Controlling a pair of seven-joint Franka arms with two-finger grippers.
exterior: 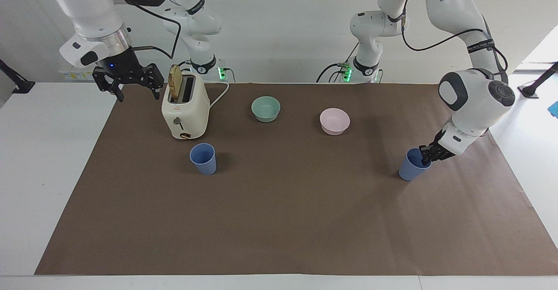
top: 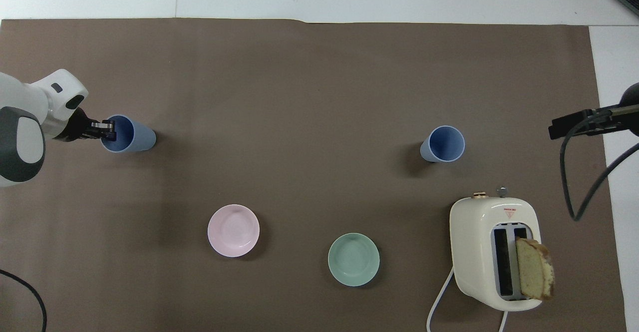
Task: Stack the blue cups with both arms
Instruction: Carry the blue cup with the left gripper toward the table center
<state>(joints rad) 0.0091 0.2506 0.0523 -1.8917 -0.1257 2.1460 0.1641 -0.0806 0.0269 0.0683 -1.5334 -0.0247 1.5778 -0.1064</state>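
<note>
White wall, brown-covered table

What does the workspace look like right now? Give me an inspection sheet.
Surface: brown mat over a white table.
Job's things: two blue cups, unstacked; one beside the toaster, one tilted at the left arm's end.
Clutter: toaster with a bread slice; green bowl; pink bowl.
Grippers: left gripper pinches the tilted cup's rim; right gripper waits, open, raised beside the toaster.
Cables: toaster cord on the mat.
Surroundings: white wall; black stands at both table edges; blue object at the far right.
</note>
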